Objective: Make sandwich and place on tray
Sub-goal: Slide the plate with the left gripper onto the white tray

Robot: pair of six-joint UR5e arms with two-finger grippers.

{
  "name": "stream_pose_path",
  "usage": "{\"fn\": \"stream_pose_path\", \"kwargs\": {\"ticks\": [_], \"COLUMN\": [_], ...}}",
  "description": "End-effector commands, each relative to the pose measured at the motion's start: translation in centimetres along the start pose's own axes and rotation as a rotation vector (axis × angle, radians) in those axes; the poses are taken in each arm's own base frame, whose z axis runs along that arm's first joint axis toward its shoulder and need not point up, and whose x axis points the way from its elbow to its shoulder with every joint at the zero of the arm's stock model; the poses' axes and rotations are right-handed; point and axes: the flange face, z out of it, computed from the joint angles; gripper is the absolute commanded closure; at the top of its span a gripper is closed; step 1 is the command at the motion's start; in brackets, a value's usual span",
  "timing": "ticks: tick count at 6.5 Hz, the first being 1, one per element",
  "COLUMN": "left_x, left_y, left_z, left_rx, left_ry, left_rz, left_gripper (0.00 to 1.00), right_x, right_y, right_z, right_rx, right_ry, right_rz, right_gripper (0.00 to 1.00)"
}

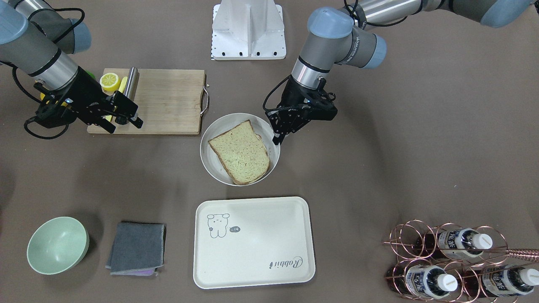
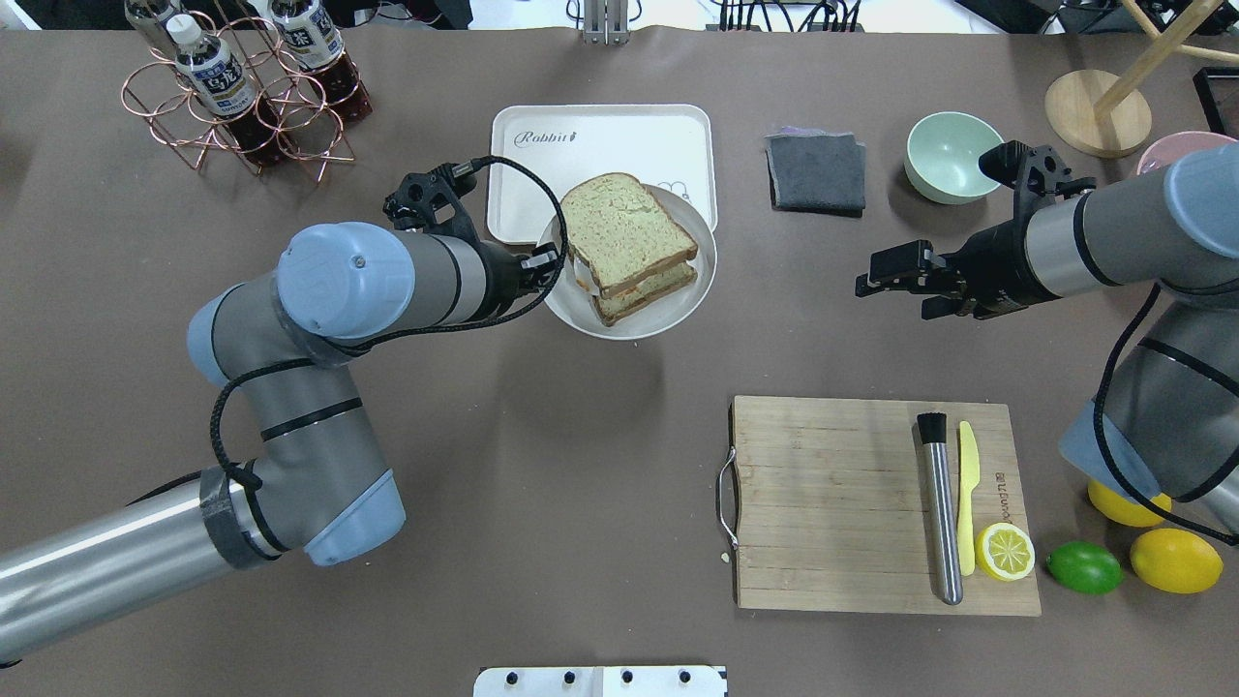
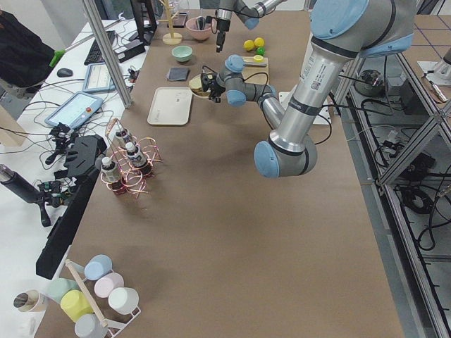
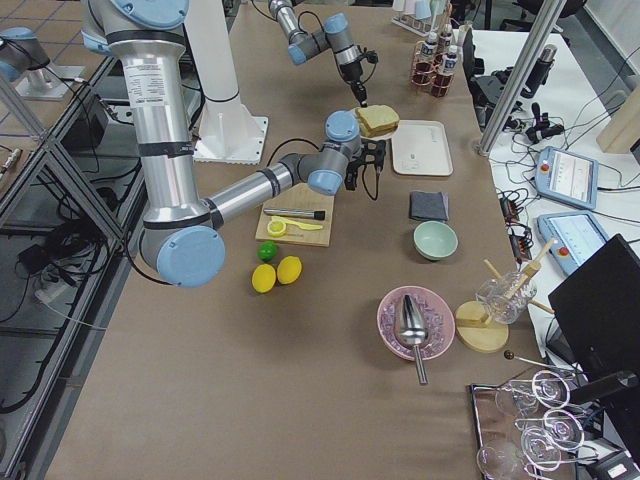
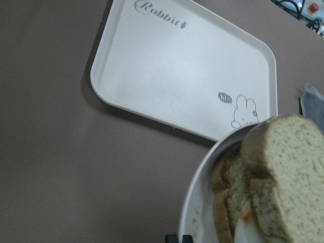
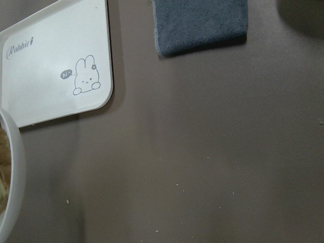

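Brown table (image 1: 379, 147): plate (image 1: 214, 168) holds sandwich (image 1: 240, 152), near tray (image 1: 252, 252).

Brown table (image 1: 379, 147): tray (image 1: 261, 246), cutting board (image 1: 168, 101), cloth (image 1: 137, 247), bowl (image 1: 57, 245), bottle rack (image 1: 452, 263), probably lime (image 2: 1084, 567).

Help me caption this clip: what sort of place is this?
Probably a robotics lab staged as a kitchen: the left arm and right arm reach over a brown-covered table, a teach pendant lies beside it, and a sandwich sits on a plate.
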Motion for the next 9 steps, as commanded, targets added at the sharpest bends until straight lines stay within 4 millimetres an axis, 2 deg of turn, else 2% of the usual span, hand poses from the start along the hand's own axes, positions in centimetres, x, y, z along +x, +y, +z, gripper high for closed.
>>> {"fn": "stream_pose_path", "kwargs": {"ticks": [1,2,4,5,7,9], "left_x": [1.8,1.6,2.5,2.4,0.6,0.6], "left_y": [-3.9,-5.9,-9.6,-9.8,-10.3,-8.8], "left_z": [5.0,7.2,10.3,11.8,14.2,14.7], "left_rx": [0.065,0.093,0.136,0.136,0.137,0.12], "left_ry": [-0.071,-0.111,-0.129,-0.134,-0.135,-0.135], "left_rz": [-0.127,-0.138,-0.153,-0.153,-0.152,-0.141], "left_gripper": [1.0,1.0,1.0,1.0,1.0,1.0], "right_x": [0.0,0.1,0.3,0.4,0.3,0.3], "right_y": [-0.1,-0.2,-0.7,-0.8,-0.8,-0.9], "right_z": [0.1,0.3,1.1,1.1,1.2,1.3], "right_rx": [0.002,0.002,0.013,0.025,0.025,0.032], "right_ry": [0.002,0.004,0.017,0.02,0.02,0.023], "right_rz": [0.001,0.004,0.008,0.008,0.007,0.006], "right_gripper": [0.0,0.0,0.0,0.0,0.0,0.0]}}
